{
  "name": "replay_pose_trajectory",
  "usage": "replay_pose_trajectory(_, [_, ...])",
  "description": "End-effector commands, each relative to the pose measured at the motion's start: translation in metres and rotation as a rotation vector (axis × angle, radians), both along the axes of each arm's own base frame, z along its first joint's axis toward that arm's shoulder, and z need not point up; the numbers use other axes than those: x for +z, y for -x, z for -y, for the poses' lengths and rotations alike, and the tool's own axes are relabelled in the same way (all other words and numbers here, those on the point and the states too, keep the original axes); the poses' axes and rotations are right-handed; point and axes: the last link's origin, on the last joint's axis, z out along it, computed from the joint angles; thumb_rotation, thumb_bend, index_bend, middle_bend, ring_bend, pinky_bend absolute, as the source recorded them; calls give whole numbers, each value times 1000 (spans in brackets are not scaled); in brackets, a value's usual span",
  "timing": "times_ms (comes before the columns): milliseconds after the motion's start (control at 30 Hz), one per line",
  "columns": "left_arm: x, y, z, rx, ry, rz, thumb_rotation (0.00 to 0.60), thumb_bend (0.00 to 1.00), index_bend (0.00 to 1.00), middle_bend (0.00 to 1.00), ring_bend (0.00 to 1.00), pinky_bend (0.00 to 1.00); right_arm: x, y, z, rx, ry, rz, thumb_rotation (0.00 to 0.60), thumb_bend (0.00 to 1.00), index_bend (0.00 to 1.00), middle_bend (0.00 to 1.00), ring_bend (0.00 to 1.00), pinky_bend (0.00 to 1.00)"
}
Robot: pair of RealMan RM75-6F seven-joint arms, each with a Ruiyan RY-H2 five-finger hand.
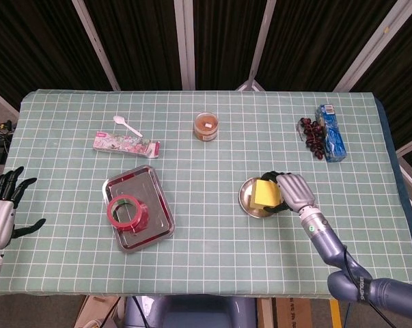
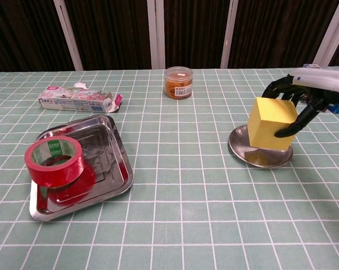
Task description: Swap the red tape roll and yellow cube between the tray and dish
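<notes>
My right hand [image 1: 292, 191] [image 2: 297, 100] grips the yellow cube [image 1: 264, 194] [image 2: 271, 124] from its right side, holding it over the round metal dish [image 1: 247, 201] [image 2: 241, 152]; whether the cube touches the dish I cannot tell. The red tape roll [image 1: 124, 212] [image 2: 54, 160] stands in the square metal tray [image 1: 154, 191] [image 2: 108, 139] at the left. My left hand [image 1: 1, 212] hangs off the table's left edge, fingers spread, holding nothing.
An orange-filled jar [image 1: 206, 126] [image 2: 178, 82] stands at the back centre. A flat snack packet [image 1: 126, 143] [image 2: 75, 99] and a white spoon [image 1: 127, 126] lie at the back left. Dark grapes [image 1: 313, 137] and a blue box [image 1: 331, 132] sit at the back right.
</notes>
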Motion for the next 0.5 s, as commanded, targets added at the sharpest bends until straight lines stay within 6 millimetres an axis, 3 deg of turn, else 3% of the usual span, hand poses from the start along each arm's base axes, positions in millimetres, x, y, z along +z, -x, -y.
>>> replay_pose_trajectory(33, [0, 0, 0, 0, 0, 0, 600, 39, 191, 0, 0, 0, -3, 3, 0, -1, -3, -1, 600, 185, 321, 303, 327, 320])
replay_pose_trajectory(300, [1, -1, 3, 2, -11, -2, 600, 39, 191, 0, 0, 0, -15, 10, 9, -13, 3, -26, 600, 179, 225, 183, 187, 232])
replay_pose_trajectory(400, [1, -3, 5, -3, -6, 0, 600, 39, 191, 0, 0, 0, -18, 13, 10, -25, -18, -35, 600, 91, 135, 49, 44, 84])
replay_pose_trajectory(500, [3, -3, 6, -5, -15, -2, 600, 39, 191, 0, 0, 0, -15, 12, 12, -25, -15, -26, 600, 44, 18, 0, 0, 0])
